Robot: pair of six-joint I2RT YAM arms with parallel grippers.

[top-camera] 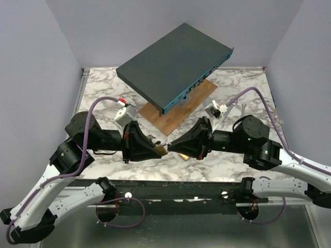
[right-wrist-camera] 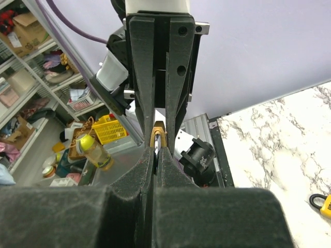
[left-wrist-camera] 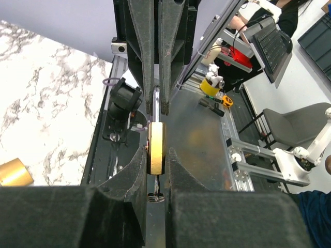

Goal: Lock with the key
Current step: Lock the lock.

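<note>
Both grippers meet high above the table's front middle. My left gripper (top-camera: 156, 150) (left-wrist-camera: 156, 155) is shut on the flat sides of a brass lock (top-camera: 162, 150) (left-wrist-camera: 155, 148), seen edge-on. A thin key with a ring (left-wrist-camera: 155, 192) sticks out of the lock's underside, between the left fingers. The lock's silver shackle (left-wrist-camera: 156, 99) runs into my right gripper (top-camera: 172, 146) (right-wrist-camera: 156, 152), which is shut on it. In the right wrist view the brass body (right-wrist-camera: 158, 130) shows just beyond the shut fingertips.
A dark flat box (top-camera: 176, 67) leans over a wooden board (top-camera: 178, 111) at the back. Two wrenches lie beside it. A brass piece (top-camera: 183, 156) (left-wrist-camera: 14, 173) lies under the right gripper. A yellow padlock (right-wrist-camera: 326, 204) lies on the marble.
</note>
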